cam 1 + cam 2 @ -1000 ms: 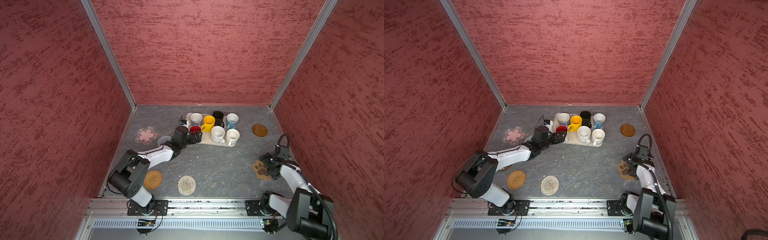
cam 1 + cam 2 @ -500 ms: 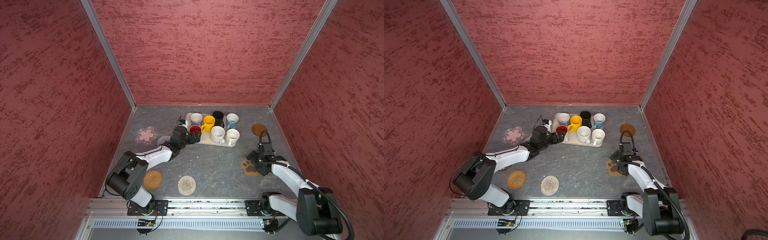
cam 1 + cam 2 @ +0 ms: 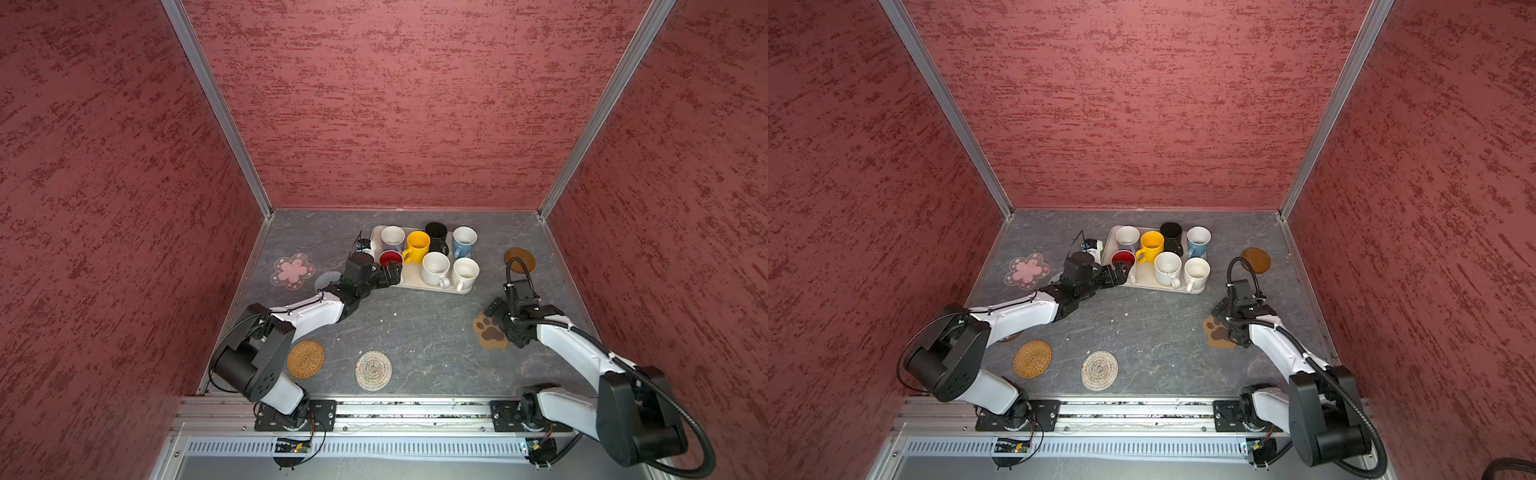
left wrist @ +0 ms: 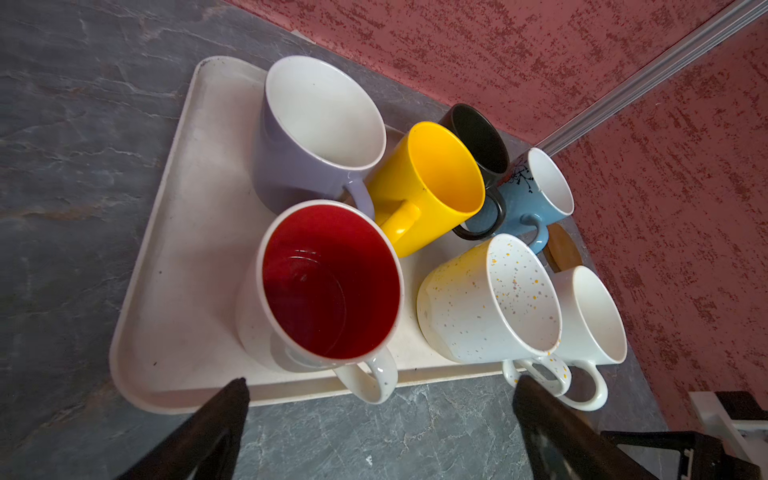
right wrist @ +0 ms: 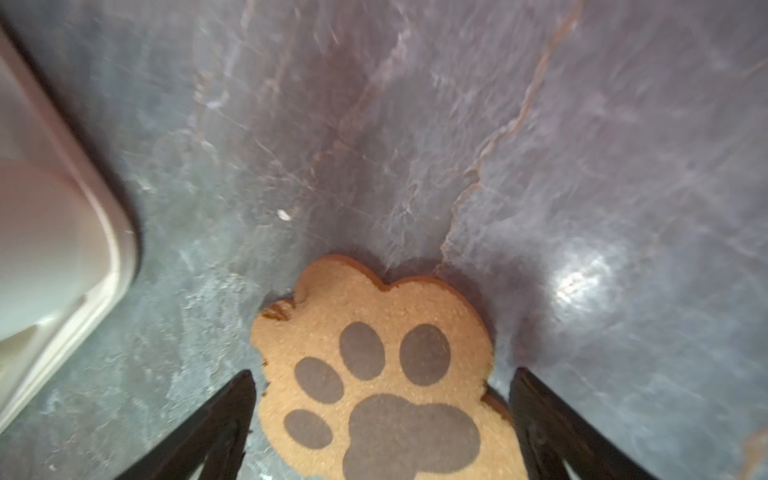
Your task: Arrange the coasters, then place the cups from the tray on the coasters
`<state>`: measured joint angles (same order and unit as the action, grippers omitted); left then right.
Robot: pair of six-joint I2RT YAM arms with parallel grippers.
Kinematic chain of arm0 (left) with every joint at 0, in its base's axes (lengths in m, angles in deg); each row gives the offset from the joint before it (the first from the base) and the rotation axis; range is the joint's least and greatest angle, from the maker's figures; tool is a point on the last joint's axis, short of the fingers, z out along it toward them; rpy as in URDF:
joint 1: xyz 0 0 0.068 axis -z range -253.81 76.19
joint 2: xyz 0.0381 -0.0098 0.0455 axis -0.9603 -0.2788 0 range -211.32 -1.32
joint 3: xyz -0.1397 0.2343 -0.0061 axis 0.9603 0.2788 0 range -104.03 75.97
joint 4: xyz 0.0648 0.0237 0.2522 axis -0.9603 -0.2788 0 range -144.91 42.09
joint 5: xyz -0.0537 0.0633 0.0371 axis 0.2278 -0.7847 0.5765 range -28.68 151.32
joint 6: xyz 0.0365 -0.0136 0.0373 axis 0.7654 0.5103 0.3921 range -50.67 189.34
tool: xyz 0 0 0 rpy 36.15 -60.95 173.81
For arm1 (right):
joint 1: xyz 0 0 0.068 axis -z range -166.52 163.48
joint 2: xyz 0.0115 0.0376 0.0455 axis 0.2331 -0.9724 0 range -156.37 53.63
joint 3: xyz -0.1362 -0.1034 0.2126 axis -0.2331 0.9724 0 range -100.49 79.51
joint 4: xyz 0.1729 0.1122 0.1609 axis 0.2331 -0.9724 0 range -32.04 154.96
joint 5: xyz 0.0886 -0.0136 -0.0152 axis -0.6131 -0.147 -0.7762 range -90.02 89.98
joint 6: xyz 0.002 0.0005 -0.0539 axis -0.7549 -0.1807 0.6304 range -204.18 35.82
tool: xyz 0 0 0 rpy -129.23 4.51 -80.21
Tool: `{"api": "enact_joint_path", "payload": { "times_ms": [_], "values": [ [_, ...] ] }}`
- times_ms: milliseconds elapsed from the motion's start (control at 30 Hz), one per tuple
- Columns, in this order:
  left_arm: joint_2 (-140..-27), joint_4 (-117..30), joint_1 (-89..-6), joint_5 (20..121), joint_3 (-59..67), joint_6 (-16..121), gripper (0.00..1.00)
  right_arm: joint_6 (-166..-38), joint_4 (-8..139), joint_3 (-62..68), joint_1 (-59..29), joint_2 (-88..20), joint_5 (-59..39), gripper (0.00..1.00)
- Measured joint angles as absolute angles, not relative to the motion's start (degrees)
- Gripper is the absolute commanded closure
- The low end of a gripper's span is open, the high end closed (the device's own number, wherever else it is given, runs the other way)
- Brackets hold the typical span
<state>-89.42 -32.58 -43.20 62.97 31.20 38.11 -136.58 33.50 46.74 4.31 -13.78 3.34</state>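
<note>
Far left on the grey table [image 3: 415, 332], the pink flower coaster [image 3: 292, 270] lies flat near the side wall. Just beside it, the grey woven coaster [image 3: 327, 281] is partly hidden behind the left arm. Nearer the front rail lie the orange woven coaster [image 3: 306, 359] and then the beige woven coaster [image 3: 373, 370], a little apart. None of them has a cup on it.

The left gripper [image 4: 380, 386] is released, with its two fingers spread wide. It sits just short of the near rim of the tray [image 4: 187, 257] and holds nothing. The handle of the red-lined cup [image 4: 330, 282] points out over that rim, toward the gap between the fingers.

All seven cups stand upright on the tray, at the back middle of the table. The back row is a lavender cup [image 3: 392, 237], the yellow cup [image 3: 417, 246], the black cup [image 3: 436, 233] and the blue cup [image 3: 464, 241]. In front, right of the red-lined cup, are a speckled cup [image 3: 435, 268] and a plain white cup [image 3: 465, 272].

To the right of the tray, the paw coaster [image 3: 487, 330] lies flat on the table. The right gripper [image 5: 382, 384] is released too, with one finger on each side of the coaster's heel end. I cannot tell whether they touch it. Further back, by the right wall, lies a round wooden coaster [image 3: 520, 258], partly behind the right arm's cable.
</note>
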Motion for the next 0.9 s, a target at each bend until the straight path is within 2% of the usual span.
{"api": "enact_joint_path", "payload": {
  "times_ms": [300,500,900],
  "values": [
    [-83.23,-38.74,-37.93,57.58,30.13,40.82,0.00,-126.79,32.10,38.54,5.51,-7.07,4.85,0.04],
    [-78.47,-45.10,-36.14,54.32,24.79,44.49,0.00,-117.41,35.95,34.69,10.69,-6.24,4.91,0.04],
    [-81.57,-52.14,-35.57,53.23,12.16,51.16,0.00,-107.77,47.53,23.94,19.92,-26.59,0.43,0.03]
  ]
}}
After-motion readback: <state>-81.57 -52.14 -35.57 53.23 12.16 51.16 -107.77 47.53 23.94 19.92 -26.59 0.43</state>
